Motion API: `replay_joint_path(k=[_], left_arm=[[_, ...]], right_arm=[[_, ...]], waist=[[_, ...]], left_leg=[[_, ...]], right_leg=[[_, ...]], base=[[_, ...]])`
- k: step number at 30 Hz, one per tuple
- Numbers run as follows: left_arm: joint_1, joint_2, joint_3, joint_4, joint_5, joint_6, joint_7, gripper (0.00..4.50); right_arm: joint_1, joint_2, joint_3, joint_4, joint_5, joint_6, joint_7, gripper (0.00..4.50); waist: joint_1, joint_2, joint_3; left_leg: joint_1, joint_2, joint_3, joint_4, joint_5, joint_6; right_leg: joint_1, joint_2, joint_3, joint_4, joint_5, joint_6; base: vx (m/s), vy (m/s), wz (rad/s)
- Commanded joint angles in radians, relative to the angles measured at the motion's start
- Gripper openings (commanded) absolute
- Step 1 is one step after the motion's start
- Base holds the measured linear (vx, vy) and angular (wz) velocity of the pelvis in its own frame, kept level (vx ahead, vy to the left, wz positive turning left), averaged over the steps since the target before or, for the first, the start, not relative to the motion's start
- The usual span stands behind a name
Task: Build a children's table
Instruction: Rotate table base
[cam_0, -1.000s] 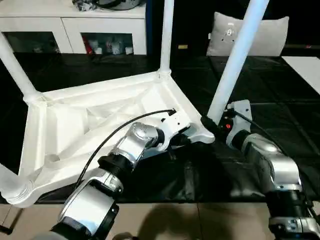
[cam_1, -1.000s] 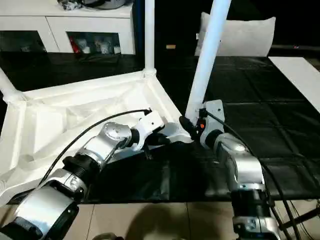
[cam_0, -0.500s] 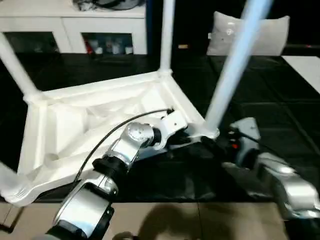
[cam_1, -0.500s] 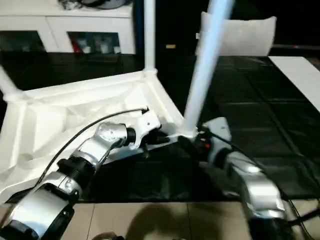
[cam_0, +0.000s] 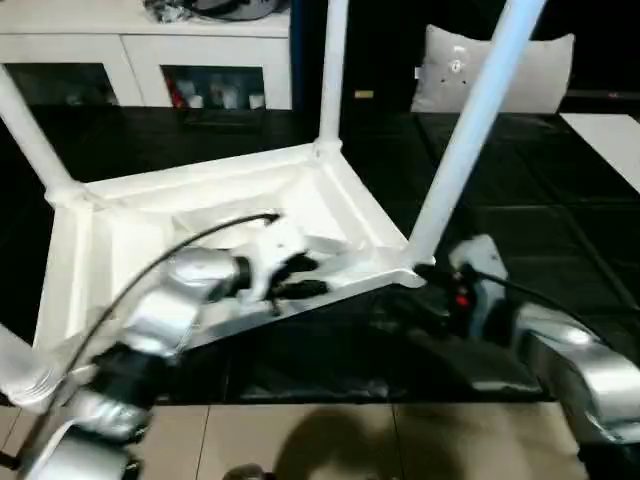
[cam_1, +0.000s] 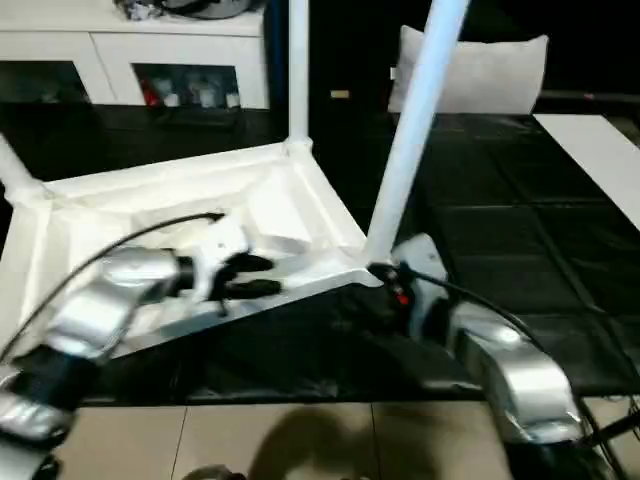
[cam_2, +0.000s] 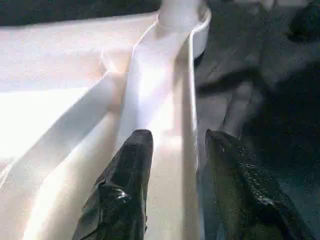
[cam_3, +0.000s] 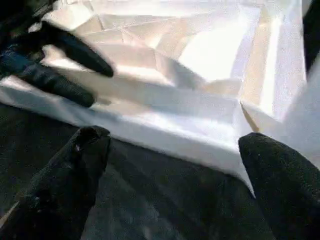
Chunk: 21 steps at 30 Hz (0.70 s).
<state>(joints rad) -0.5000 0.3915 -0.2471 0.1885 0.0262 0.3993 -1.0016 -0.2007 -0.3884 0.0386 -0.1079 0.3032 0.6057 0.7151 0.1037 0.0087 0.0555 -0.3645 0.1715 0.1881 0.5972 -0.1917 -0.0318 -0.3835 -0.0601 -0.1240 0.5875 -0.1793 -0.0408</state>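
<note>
The tabletop (cam_0: 150, 240) lay upside down on the black floor mat (cam_0: 560, 230), ribbed underside up, with legs standing out of its corner sockets: one at the far left corner (cam_0: 30, 130), one at the far corner (cam_0: 332, 70), and a long one at the near right corner (cam_0: 470, 120), leaning toward one o'clock. A fourth leg (cam_0: 15, 365) showed at the near left corner, at about eight o'clock in the head view.

The left hand (cam_0: 300, 278) sat over the tabletop's near rim, its fingers (cam_2: 127, 165) partly spread with the rim wall between them but not clearly pinching it. If that hand pulled away at an angle, a finger could likely catch the rim and drag or tip the whole piece. That would jolt the leaning leg, which looked only pushed into its socket and could work loose or fall.

The right hand (cam_3: 170, 165) hovered just off the near right corner, fingers spread wide and holding nothing. The corner socket and the foot of the leaning leg lay at about eleven o'clock from it, just beside it. A careless swing of that forearm (cam_0: 560, 350) toward the corner could knock the leg sideways.

A white cabinet (cam_0: 140, 50) stood at the back at eleven o'clock, and a grey cushion (cam_0: 500, 70) at one o'clock, both well apart from the work.
</note>
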Motion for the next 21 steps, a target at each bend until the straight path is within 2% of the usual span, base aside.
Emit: replay_joint_path(k=[1,2,3,5,6,7,8,9,10,11,15,17,19,21], left_arm=[[0.027,0.040,-0.006,-0.083,0.041,0.053,0.000,2.21],[0.036,0.053,-0.008,-0.096,0.048,0.064,0.000,2.27],[0.050,0.074,-0.012,-0.121,0.054,0.087,0.001,2.29],[0.061,0.087,-0.013,-0.142,0.050,0.105,-0.001,2.41],[0.080,0.108,-0.014,-0.182,0.036,0.139,-0.007,2.65],[0.097,0.126,-0.017,-0.215,0.028,0.166,-0.012,2.65],[0.101,0.131,-0.018,-0.224,0.027,0.174,-0.013,2.65],[0.111,0.140,-0.020,-0.239,0.026,0.184,-0.016,2.65],[0.127,0.149,-0.021,-0.263,0.022,0.207,-0.020,2.65],[0.135,0.152,-0.021,-0.272,0.022,0.214,-0.022,2.65],[0.154,0.161,-0.028,-0.293,0.026,0.240,-0.022,2.65],[0.168,0.180,-0.049,-0.286,0.052,0.235,-0.003,2.65],[0.170,0.179,-0.047,-0.281,0.057,0.227,0.009,2.65],[0.166,0.173,-0.039,-0.263,0.072,0.211,0.048,2.65]], right_arm=[[-0.063,0.043,0.028,0.082,-0.052,-0.054,-0.053,4.50],[-0.086,0.061,0.033,0.110,-0.068,-0.071,-0.074,4.50],[-0.118,0.083,0.042,0.148,-0.087,-0.093,-0.105,4.50],[-0.142,0.100,0.047,0.174,-0.093,-0.102,-0.120,4.50],[-0.181,0.128,0.057,0.217,-0.100,-0.119,-0.140,4.50],[-0.219,0.157,0.062,0.261,-0.103,-0.126,-0.157,4.50],[-0.231,0.166,0.063,0.275,-0.103,-0.126,-0.162,4.50],[-0.251,0.183,0.066,0.303,-0.109,-0.132,-0.175,4.50],[-0.293,0.216,0.066,0.362,-0.123,-0.147,-0.210,4.50],[-0.312,0.231,0.061,0.391,-0.125,-0.153,-0.227,4.50],[-0.366,0.274,0.030,0.488,-0.139,-0.188,-0.308,4.50],[-0.404,0.299,-0.006,0.572,-0.145,-0.226,-0.385,4.50],[-0.408,0.302,-0.015,0.586,-0.145,-0.231,-0.399,4.50],[-0.421,0.307,-0.042,0.621,-0.140,-0.247,-0.432,4.50]], waist=[[0.001,-0.004,-0.058],[0.000,-0.004,-0.060],[-0.001,0.002,-0.060],[-0.005,-0.001,-0.060],[-0.003,0.006,-0.064],[-0.005,0.003,-0.061],[-0.006,0.006,-0.063],[-0.009,0.003,-0.060],[-0.006,0.004,-0.062],[-0.009,0.004,-0.059],[-0.012,0.007,-0.059],[-0.013,0.005,-0.057],[-0.015,0.007,-0.058],[-0.015,0.012,-0.059]], left_leg=[[0.021,0.081,-0.039,-0.076,-0.184,0.021],[0.019,0.082,-0.042,-0.077,-0.183,0.013],[0.020,0.078,-0.041,-0.078,-0.182,0.005],[0.018,0.077,-0.040,-0.078,-0.179,0.001],[0.020,0.082,-0.042,-0.078,-0.172,-0.008],[0.015,0.079,-0.040,-0.080,-0.169,-0.004],[0.020,0.081,-0.041,-0.078,-0.171,-0.011],[0.014,0.076,-0.039,-0.079,-0.173,-0.007],[0.019,0.078,-0.038,-0.077,-0.179,-0.014],[0.017,0.076,-0.039,-0.078,-0.180,-0.015],[0.021,0.078,-0.040,-0.081,-0.202,-0.031],[0.022,0.076,-0.040,-0.082,-0.222,-0.039],[0.024,0.074,-0.039,-0.080,-0.227,-0.039],[0.024,0.074,-0.039,-0.080,-0.227,-0.040]], right_leg=[[0.033,-0.118,0.076,-0.087,-0.364,-0.107],[0.035,-0.121,0.076,-0.080,-0.351,-0.114],[0.033,-0.117,0.077,-0.080,-0.339,-0.118],[0.036,-0.117,0.078,-0.078,-0.317,-0.123],[0.038,-0.120,0.081,-0.065,-0.270,-0.144],[0.040,-0.114,0.080,-0.068,-0.265,-0.144],[0.036,-0.118,0.083,-0.062,-0.242,-0.159],[0.039,-0.114,0.082,-0.065,-0.251,-0.157],[0.037,-0.121,0.084,-0.065,-0.267,-0.157],[0.038,-0.118,0.084,-0.066,-0.275,-0.156],[0.036,-0.116,0.085,-0.067,-0.295,-0.147],[0.035,-0.117,0.086,-0.069,-0.315,-0.139],[0.034,-0.116,0.087,-0.072,-0.324,-0.130],[0.034,-0.115,0.087,-0.070,-0.318,-0.129]], base=[[0.000,0.000,0.00],[0.000,0.000,0.00],[0.000,0.000,0.00],[0.000,0.000,0.00],[0.000,0.000,0.00],[0.000,0.000,0.00],[0.000,0.000,0.00],[0.000,0.000,0.00],[0.000,0.000,0.00],[0.000,0.000,0.00],[0.000,0.000,0.00],[0.000,0.000,0.00],[0.000,0.000,0.00],[0.000,0.000,0.00]])
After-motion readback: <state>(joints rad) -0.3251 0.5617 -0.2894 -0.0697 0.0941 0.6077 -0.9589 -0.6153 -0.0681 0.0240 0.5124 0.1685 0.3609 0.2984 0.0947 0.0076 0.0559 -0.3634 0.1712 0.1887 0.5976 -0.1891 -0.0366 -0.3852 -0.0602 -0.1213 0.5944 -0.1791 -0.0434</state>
